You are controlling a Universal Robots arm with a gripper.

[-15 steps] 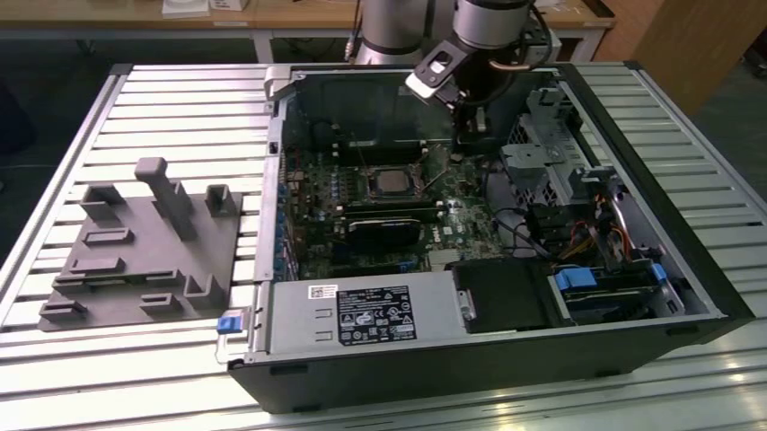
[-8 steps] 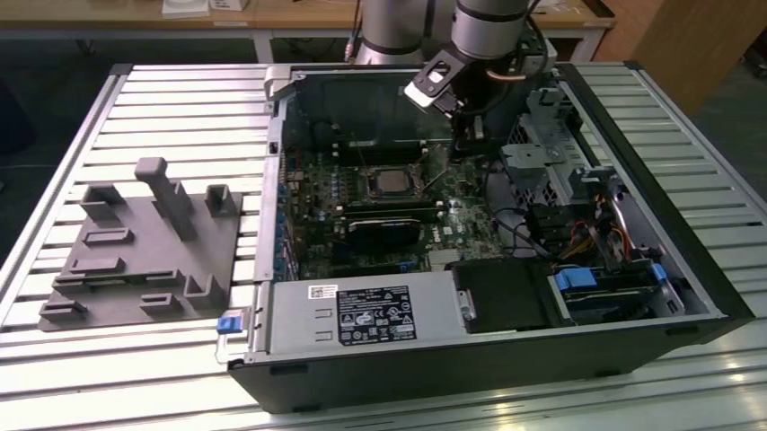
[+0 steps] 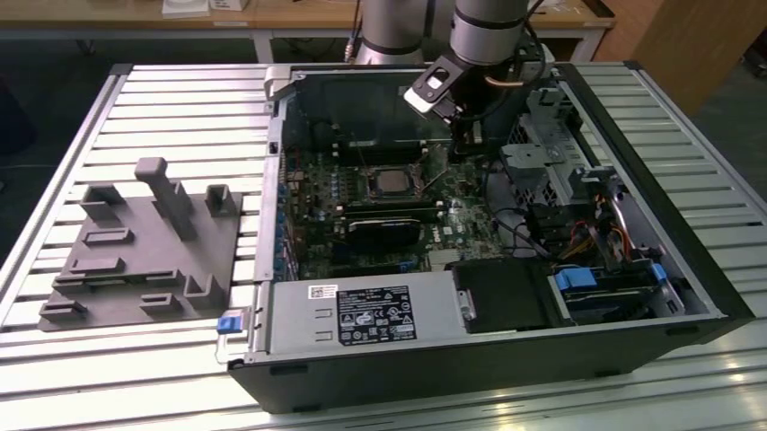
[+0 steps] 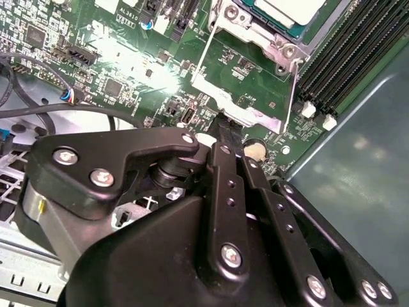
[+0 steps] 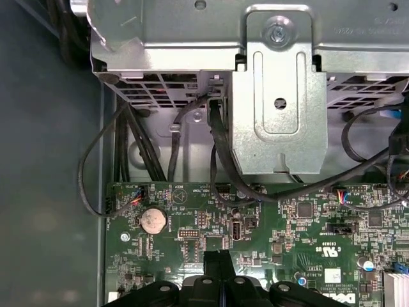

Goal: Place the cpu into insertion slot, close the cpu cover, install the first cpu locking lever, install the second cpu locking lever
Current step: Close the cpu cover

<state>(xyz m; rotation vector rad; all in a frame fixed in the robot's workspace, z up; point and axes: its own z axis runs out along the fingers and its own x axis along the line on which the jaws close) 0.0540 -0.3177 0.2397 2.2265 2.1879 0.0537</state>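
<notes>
The claw is seen with its fingers drawn together, nothing being visible between them. Its tips are held close to the green circuit board, just beside the insertion slot. The cpu is seated in that slot and the silvery cpu cover is tilted open beside it. Thin wire levers are raised at the slot's sides. In the exterior view, the open computer case is stood on the slatted bench. A grey fixture block is set beside it at the exterior view's left.
</notes>
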